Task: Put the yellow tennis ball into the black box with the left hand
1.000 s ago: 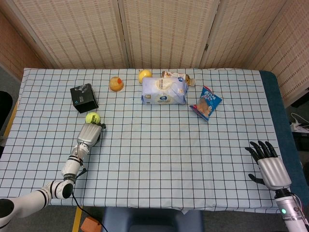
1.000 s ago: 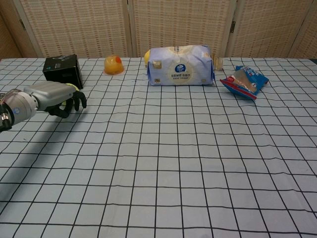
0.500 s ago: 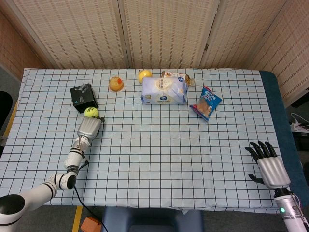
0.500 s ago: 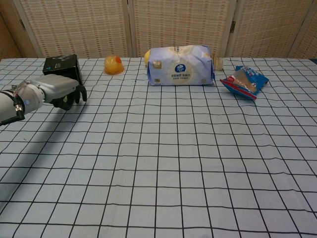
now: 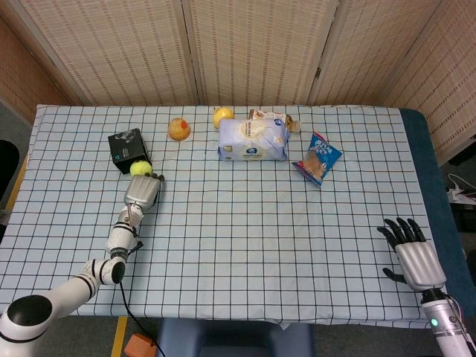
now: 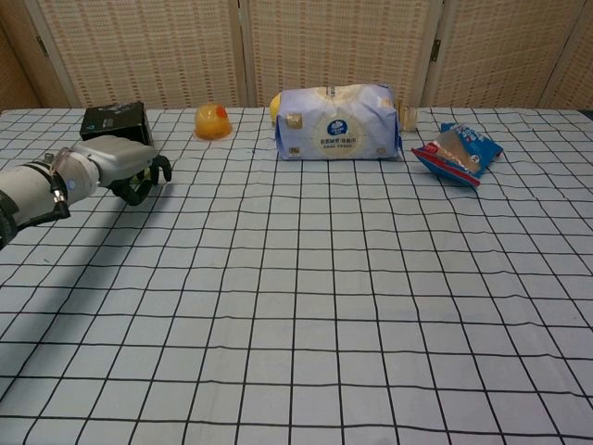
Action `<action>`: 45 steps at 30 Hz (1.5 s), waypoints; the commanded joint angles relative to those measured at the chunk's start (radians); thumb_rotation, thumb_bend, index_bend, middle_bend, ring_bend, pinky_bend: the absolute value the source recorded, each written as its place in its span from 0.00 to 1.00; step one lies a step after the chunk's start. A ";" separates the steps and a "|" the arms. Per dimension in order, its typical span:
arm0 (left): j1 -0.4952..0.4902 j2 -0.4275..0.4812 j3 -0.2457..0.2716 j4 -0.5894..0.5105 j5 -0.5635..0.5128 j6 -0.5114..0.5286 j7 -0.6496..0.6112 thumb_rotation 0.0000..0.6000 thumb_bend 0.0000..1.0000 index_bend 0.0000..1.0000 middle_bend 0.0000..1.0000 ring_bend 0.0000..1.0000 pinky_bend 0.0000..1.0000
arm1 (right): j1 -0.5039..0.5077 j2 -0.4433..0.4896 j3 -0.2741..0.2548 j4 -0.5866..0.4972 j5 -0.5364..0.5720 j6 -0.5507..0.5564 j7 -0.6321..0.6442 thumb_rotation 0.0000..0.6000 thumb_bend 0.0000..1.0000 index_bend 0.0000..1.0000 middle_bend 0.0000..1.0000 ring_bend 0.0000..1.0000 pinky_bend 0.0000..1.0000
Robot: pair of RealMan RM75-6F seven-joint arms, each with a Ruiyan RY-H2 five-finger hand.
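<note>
The yellow tennis ball (image 5: 140, 169) sits just beyond the curled fingers of my left hand (image 5: 142, 192), right at the near corner of the black box (image 5: 129, 149) on the left of the table. In the chest view my left hand (image 6: 127, 168) hovers just in front of the black box (image 6: 116, 121), and its dark fingers hide the ball. At the table's front right corner my right hand (image 5: 411, 253) hovers with fingers apart and nothing in it.
Along the back stand an orange-yellow toy (image 5: 178, 129), a yellow fruit (image 5: 223, 117) and a white-blue bag (image 5: 253, 140). A blue snack packet (image 5: 318, 158) lies right of them. The checkered tablecloth (image 5: 245, 245) covers the table.
My left hand has pushed the tennis ball away from me, up to the black box's near corner. The right hand has stayed put.
</note>
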State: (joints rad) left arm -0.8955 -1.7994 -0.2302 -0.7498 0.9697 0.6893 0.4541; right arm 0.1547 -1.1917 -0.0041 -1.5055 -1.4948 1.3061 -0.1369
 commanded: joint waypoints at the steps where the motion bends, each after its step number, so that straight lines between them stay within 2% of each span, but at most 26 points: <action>1: -0.009 -0.011 -0.015 0.017 -0.022 -0.021 -0.005 1.00 0.64 0.19 0.21 0.21 0.40 | 0.001 -0.001 0.000 0.001 0.002 -0.003 0.002 1.00 0.06 0.18 0.08 0.02 0.00; 6: -0.023 -0.024 -0.028 0.052 -0.041 -0.047 -0.015 1.00 0.63 0.06 0.10 0.11 0.34 | 0.004 -0.001 0.001 0.003 0.009 -0.012 0.000 1.00 0.06 0.18 0.08 0.02 0.00; 10: -0.033 -0.033 -0.030 0.081 -0.042 -0.058 -0.017 1.00 0.63 0.01 0.06 0.07 0.32 | 0.009 -0.001 0.003 0.005 0.014 -0.021 0.001 1.00 0.06 0.18 0.08 0.02 0.00; 19: -0.051 -0.042 -0.032 0.130 -0.049 -0.076 -0.004 1.00 0.62 0.01 0.06 0.07 0.31 | 0.010 -0.005 0.002 0.012 0.021 -0.028 0.002 1.00 0.06 0.18 0.08 0.02 0.00; 26: -0.067 -0.048 -0.041 0.168 -0.055 -0.111 -0.014 1.00 0.59 0.00 0.02 0.03 0.29 | 0.010 -0.010 0.001 0.021 0.022 -0.027 0.001 1.00 0.06 0.18 0.08 0.02 0.00; 33: -0.076 -0.053 -0.059 0.185 -0.068 -0.141 -0.049 1.00 0.53 0.00 0.03 0.03 0.25 | 0.011 -0.011 0.003 0.026 0.028 -0.031 0.006 1.00 0.06 0.18 0.08 0.02 0.00; 45: -0.076 -0.068 -0.068 0.225 -0.060 -0.154 -0.108 1.00 0.51 0.00 0.00 0.00 0.13 | 0.014 -0.014 0.004 0.033 0.038 -0.040 0.002 1.00 0.06 0.18 0.08 0.02 0.00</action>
State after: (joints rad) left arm -0.9722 -1.8662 -0.2934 -0.5241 0.9048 0.5304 0.3654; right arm 0.1682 -1.2052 0.0002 -1.4732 -1.4571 1.2665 -0.1349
